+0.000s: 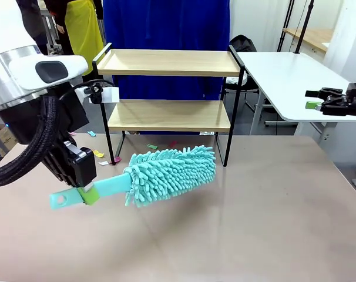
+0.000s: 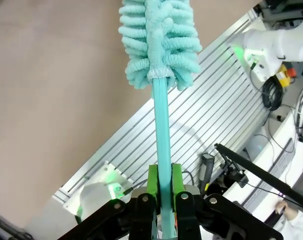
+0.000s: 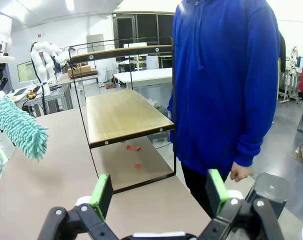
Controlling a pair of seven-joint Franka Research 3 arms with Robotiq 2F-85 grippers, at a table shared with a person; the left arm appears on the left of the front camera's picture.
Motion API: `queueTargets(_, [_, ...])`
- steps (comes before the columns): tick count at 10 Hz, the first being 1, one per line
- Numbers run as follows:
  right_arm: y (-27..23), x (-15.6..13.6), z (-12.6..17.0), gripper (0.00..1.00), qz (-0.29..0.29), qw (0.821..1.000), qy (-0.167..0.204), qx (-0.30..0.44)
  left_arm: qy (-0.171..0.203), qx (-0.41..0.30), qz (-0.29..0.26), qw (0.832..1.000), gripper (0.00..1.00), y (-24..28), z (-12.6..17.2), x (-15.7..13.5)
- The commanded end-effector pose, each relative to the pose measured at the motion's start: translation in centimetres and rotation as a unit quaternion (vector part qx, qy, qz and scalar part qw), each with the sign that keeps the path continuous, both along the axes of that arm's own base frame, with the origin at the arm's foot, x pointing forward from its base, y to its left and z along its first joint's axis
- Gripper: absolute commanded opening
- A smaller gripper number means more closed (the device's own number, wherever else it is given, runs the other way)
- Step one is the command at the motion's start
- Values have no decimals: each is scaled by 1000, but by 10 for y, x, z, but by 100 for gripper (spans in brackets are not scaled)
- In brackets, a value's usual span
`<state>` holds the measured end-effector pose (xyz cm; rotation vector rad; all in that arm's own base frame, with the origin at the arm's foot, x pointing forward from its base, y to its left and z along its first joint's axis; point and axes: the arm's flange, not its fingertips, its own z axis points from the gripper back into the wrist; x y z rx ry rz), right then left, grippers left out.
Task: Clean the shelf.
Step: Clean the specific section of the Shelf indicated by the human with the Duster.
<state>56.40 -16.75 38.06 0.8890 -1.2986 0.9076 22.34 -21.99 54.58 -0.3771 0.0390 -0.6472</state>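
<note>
The shelf point(image 1: 166, 61) stands at the far edge of the bench point(image 1: 272, 223), about midway along it, with both wooden boards bare and a person in a blue top just behind it. A few paper scraps point(image 1: 151, 146) lie on the bench around and under its legs. The left hand point(image 1: 87, 194) is clamped on the flat turquoise handle of a duster point(image 1: 166, 170), near the handle's end. It holds the duster above the bench toward the near left, the fluffy head pointing rightward in front of the shelf but not touching it. The right hand point(image 1: 313, 100) hangs off the bench's far right corner, jaws wide apart and holding nothing, facing the shelf's end. The shelf looks light and stiff: thin metal frame, smooth boards, narrow legs. It would likely slide or rock on the smooth bench if swept hard, and most of all from a push on the top board. If it needs steadying, a frame upright or the raised end rail seems the best place to grip, since the boards look too broad for the jaws. The duster head is soft and will give, so light strokes should do. With the grip so far back, the handle may twist between the pads.
</note>
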Motion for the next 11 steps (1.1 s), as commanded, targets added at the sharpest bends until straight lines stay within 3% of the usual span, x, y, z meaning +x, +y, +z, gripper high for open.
queueTargets(1, [2,0,3,100,-1,1000,5,-4,-12,15,42,999,13,-27,2,7])
queueTargets(5, [2,0,3,100,-1,1000,5,-4,-41,12,109,993,13,-87,-36,19])
queueTargets(8, [2,0,3,100,-1,1000,5,-4,-66,10,133,989,13,-130,-67,46])
queueTargets(11, [2,0,3,100,-1,1000,5,-4,-103,16,202,974,13,-170,-100,78])
